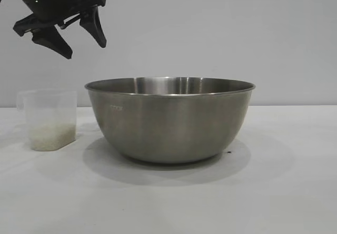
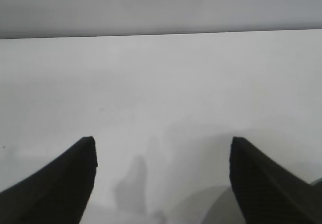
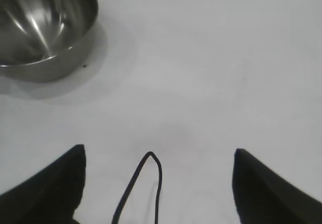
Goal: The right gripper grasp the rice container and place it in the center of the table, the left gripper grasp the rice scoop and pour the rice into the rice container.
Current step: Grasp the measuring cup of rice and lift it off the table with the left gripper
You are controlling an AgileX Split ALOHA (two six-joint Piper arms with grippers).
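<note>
Bowl [image 1: 170,119] beside scoop [image 1: 48,119] (rice [image 1: 51,135] inside), left hand [image 1: 84,38] above.

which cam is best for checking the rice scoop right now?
Exterior view. The rice scoop stands upright on the table, left of the rice container, with rice in its bottom, below the open left gripper. Neither the left wrist view nor the right wrist view shows it.

Soft even light, faint shadows, slight blur
</note>
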